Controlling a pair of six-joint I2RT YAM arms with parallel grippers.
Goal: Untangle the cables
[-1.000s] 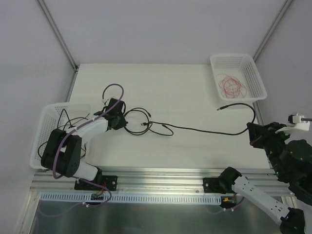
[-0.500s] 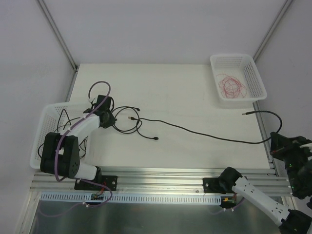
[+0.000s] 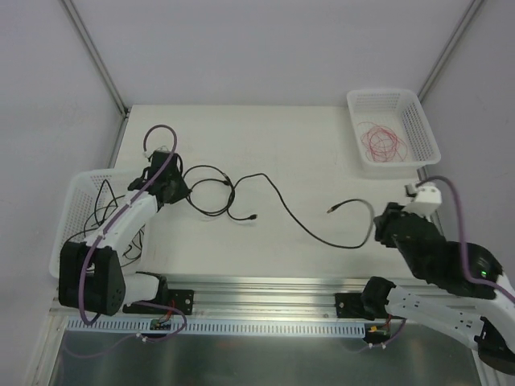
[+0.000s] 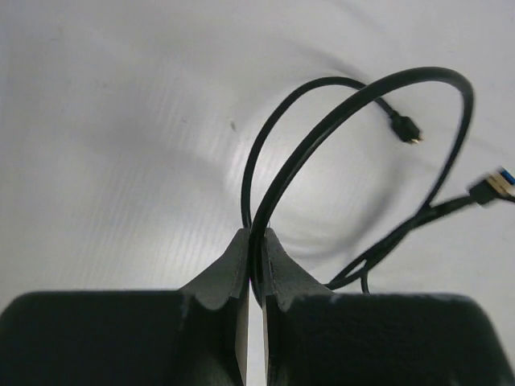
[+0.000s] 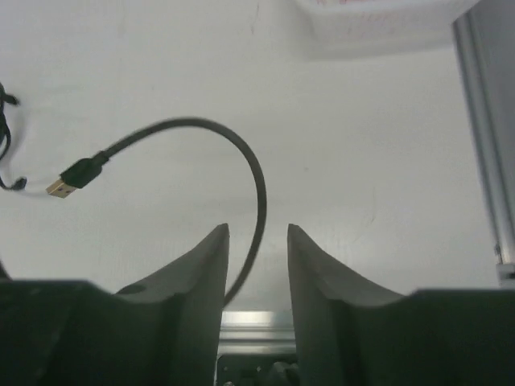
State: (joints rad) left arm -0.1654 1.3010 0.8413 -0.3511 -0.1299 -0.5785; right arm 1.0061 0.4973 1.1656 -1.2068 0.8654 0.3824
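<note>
Looped black cables (image 3: 211,193) lie at the table's left middle. My left gripper (image 3: 178,191) is shut on one of them; in the left wrist view the jaws (image 4: 255,235) pinch a black loop (image 4: 354,96) with a small plug end (image 4: 409,133). A long black cable (image 3: 302,225) curves right from the bundle to a plug end (image 3: 331,211). My right gripper (image 3: 380,226) is open and has let go of its far part; in the right wrist view (image 5: 257,230) the cable (image 5: 245,153) runs loosely beyond the fingertips, its gold plug (image 5: 71,178) at the left. The red wire (image 3: 384,141) lies coiled in a basket.
A white basket (image 3: 422,121) stands at the back right and holds the red wire. Another white basket (image 3: 71,201) at the left edge holds several black cables. An aluminium rail (image 3: 265,289) runs along the near edge. Purple arm cables arch over both wrists.
The right arm swung from the table's right edge back in over the table, and the long cable went from stretched to slack and curved. The left gripper shifted slightly with its cable.
</note>
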